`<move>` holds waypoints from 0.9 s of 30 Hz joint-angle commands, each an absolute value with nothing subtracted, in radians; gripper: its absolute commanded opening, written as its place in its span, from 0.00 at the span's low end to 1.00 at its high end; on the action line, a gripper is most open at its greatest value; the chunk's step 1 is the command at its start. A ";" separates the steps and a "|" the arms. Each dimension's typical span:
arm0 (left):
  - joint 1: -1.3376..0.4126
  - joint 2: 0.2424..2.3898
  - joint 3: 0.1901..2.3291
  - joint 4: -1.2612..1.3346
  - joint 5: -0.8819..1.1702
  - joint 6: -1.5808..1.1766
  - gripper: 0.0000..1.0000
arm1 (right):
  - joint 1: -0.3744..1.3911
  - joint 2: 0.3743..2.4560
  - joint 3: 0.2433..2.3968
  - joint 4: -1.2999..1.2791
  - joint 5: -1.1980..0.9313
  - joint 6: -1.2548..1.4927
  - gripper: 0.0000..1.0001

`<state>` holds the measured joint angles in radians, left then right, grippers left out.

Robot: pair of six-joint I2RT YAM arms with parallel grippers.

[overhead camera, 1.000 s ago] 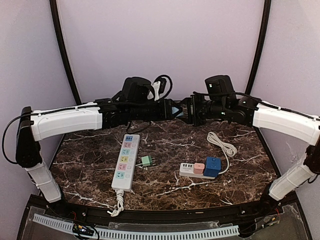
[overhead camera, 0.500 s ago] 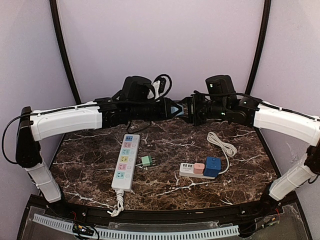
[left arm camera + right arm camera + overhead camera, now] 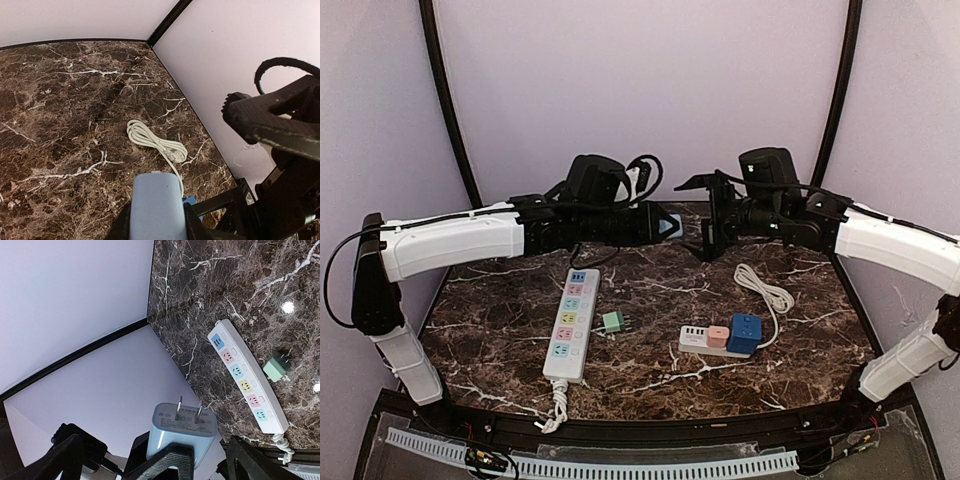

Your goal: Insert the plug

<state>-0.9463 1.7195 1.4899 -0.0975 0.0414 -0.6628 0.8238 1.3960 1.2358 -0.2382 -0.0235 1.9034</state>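
A light blue plug [image 3: 666, 224] with two metal prongs [image 3: 189, 408] hangs in the air above the back of the table. My left gripper [image 3: 660, 222] is shut on it, and its black fingers [image 3: 189, 225] press the plug's [image 3: 156, 206] two sides. My right gripper [image 3: 704, 215] stands wide open just right of the plug, one finger [image 3: 692, 183] above and one below, touching nothing. In the right wrist view the plug [image 3: 182, 432] sits between my spread fingers [image 3: 55, 460], prongs pointing toward the camera. A long white power strip [image 3: 571, 322] with coloured sockets lies flat at the left.
A small green adapter [image 3: 612, 321] lies beside the long strip [image 3: 247, 375]. A short white strip [image 3: 695, 340] carrying a pink block and a blue cube [image 3: 745, 333] lies at the right. Its white cable coil [image 3: 764, 288] lies behind it. Lilac walls close the back and sides.
My right gripper has opened wide, let go of the plug and drawn back a little to the right. The left gripper has closed on the plug and holds it in place.
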 commanded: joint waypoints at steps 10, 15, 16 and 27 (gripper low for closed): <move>-0.944 1.539 1.459 -0.348 -0.061 -0.596 0.01 | 0.774 1.294 1.095 -0.344 -0.005 1.632 0.99; -0.941 1.484 1.441 -0.443 -0.098 -0.550 0.01 | 0.750 1.229 1.005 -0.389 0.048 1.525 0.99; -0.940 1.472 1.445 -0.484 -0.099 -0.544 0.01 | 0.746 1.216 0.996 -0.393 0.051 1.497 0.99; -0.892 1.397 1.538 -0.885 -0.127 -0.505 0.01 | 0.744 1.252 1.132 -0.571 0.098 1.153 0.99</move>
<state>-0.9112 1.4609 1.4998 -0.6868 -0.0944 -0.5331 0.7471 1.2251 1.0649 -0.4992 0.0826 1.3239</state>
